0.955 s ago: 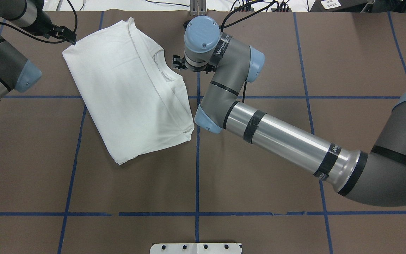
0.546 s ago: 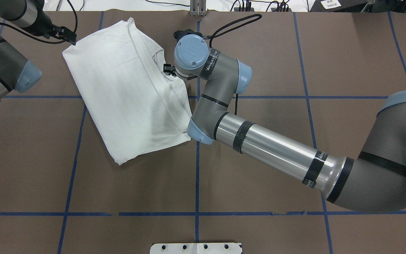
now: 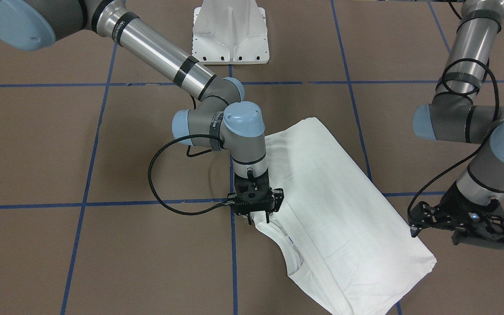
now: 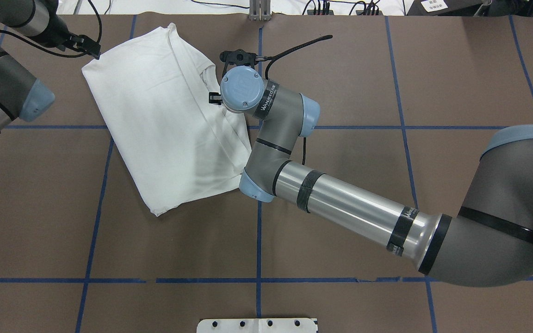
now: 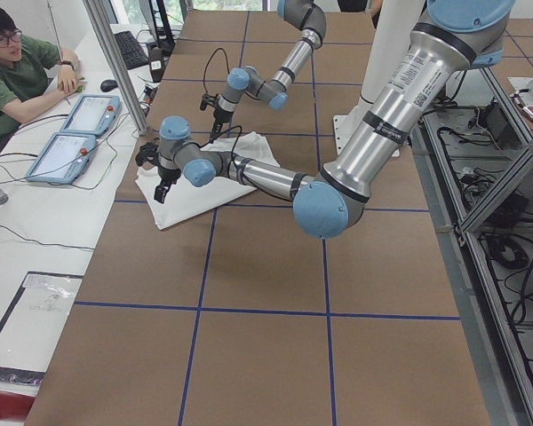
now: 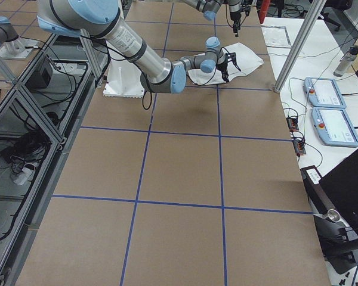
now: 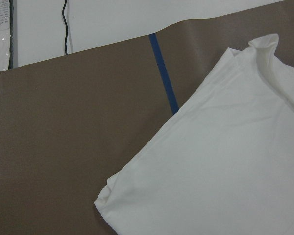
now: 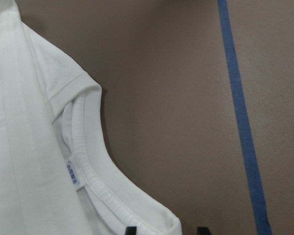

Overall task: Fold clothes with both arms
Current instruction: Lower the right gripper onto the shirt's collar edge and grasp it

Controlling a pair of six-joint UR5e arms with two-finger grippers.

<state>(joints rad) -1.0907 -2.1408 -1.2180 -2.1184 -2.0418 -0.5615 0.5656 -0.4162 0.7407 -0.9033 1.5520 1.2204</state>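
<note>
T-shirt [image 4: 164, 125], white and folded into a slanted rectangle, lies flat on the far left part of the brown table [image 4: 387, 69], its ribbed collar [image 8: 88, 166] and small label [image 8: 73, 172] facing right. You have the right gripper [image 3: 259, 220] pointing down at the shoulder edge beside the collar, its fingertips [image 8: 131, 230] apart with that edge of cloth between them. Your left gripper [image 4: 93, 51] sits at the shirt's far left corner, and its fingers are wide apart.

T-shirt [image 3: 344, 227]: corner cut off, front view | right gripper [image 3: 259, 220]: mostly hidden overhead
</note>
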